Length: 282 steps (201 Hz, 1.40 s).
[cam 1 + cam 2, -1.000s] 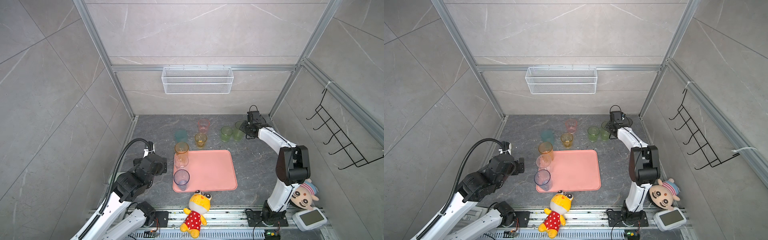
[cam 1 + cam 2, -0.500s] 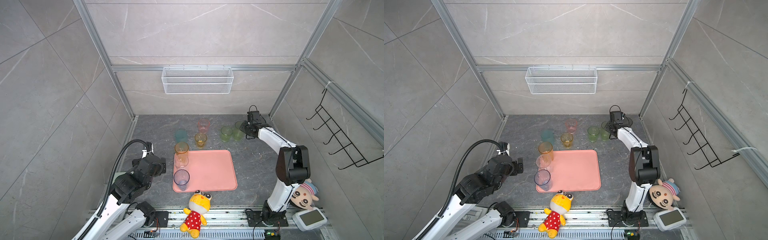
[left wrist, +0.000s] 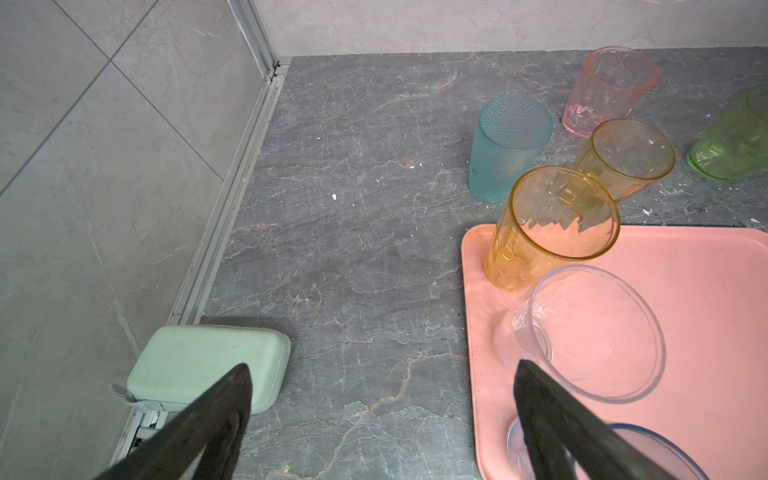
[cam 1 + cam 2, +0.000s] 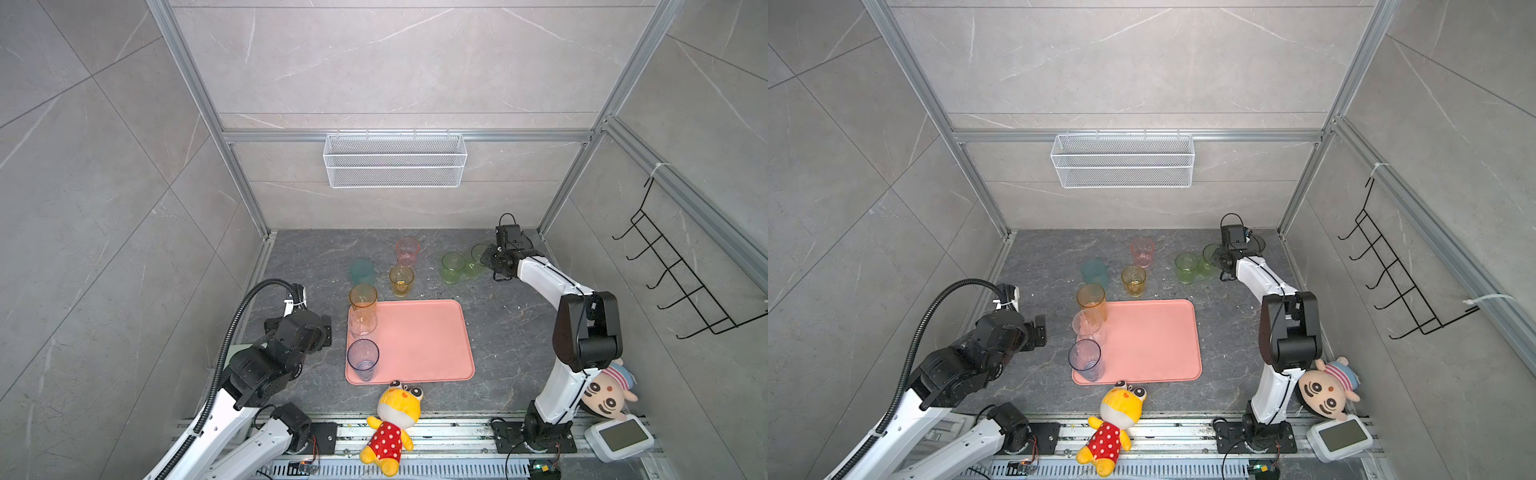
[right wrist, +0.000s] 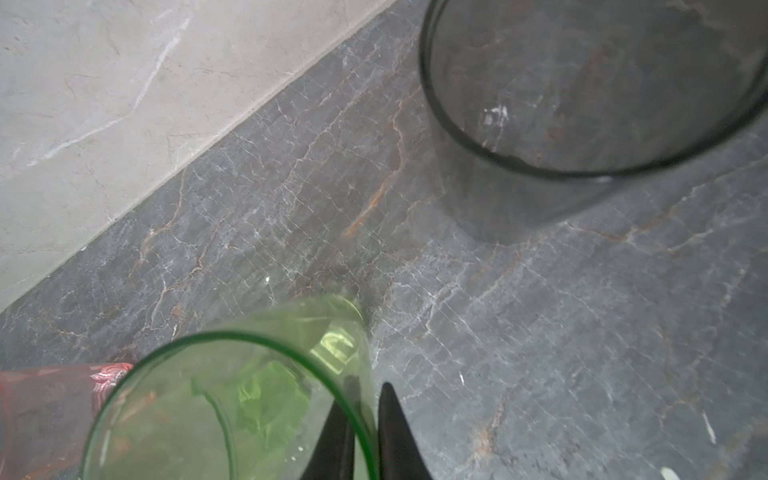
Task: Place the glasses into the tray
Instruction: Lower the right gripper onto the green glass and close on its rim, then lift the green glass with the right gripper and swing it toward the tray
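So the right gripper point(image 5: 368, 383) is clamping onto the wall of a green glass point(image 5: 199, 415), one finger inside the rim and one outside, way over at the far right of the table point(image 4: 511, 332). Honestly I can't tell whether that glass is sitting on the stone or is just off it. A smoky grey glass point(image 5: 582, 83) is standing near it toward the back corner. A second green glass point(image 4: 452, 269) is sitting just beside it on the other side, and a pink glass point(image 4: 407, 251) is standing further along. The left gripper point(image 3: 382, 365) is hanging with its jaws spread wide and nothing between them, just beside the left edge of the tray point(image 4: 424, 340). Three glasses are standing along that edge of the tray: an amber glass point(image 4: 363, 305) at the far corner, a clear glass point(image 4: 360, 326) right next to it, and a blue glass point(image 4: 363, 359) nearest the front. A teal glass point(image 4: 362, 271) and a yellow glass point(image 4: 401, 281) are sitting on the table just behind the tray.
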Each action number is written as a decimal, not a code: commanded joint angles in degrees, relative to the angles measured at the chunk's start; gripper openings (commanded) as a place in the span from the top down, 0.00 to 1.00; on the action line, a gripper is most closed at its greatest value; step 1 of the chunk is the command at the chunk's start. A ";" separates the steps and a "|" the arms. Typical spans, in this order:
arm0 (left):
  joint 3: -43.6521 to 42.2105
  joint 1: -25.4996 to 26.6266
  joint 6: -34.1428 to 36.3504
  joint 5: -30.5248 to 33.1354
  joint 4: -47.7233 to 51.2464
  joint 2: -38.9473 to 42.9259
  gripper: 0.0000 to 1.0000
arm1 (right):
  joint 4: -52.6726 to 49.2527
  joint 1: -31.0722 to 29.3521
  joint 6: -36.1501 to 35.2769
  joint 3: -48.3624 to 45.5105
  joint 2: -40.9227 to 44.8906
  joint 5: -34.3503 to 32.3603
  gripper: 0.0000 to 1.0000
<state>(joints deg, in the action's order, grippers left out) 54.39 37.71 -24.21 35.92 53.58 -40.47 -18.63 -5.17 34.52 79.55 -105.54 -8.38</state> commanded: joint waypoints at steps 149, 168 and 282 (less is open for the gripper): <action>-0.33 -0.07 -0.81 1.70 -0.81 0.87 0.02 | -14.26 0.22 -8.28 -5.71 26.25 1.56 1.00; -0.26 -0.07 -0.84 1.78 -0.85 0.99 0.02 | -15.56 -0.36 -9.15 -6.60 28.53 4.41 1.00; -0.37 -0.06 -0.89 2.04 -0.86 1.47 0.02 | -28.65 -17.27 -10.63 -0.18 26.11 5.36 1.00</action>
<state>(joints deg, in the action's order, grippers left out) 54.39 37.71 -24.23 36.01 53.58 -39.57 -44.77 -19.11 24.32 75.70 -77.28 -2.52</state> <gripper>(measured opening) 0.981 0.076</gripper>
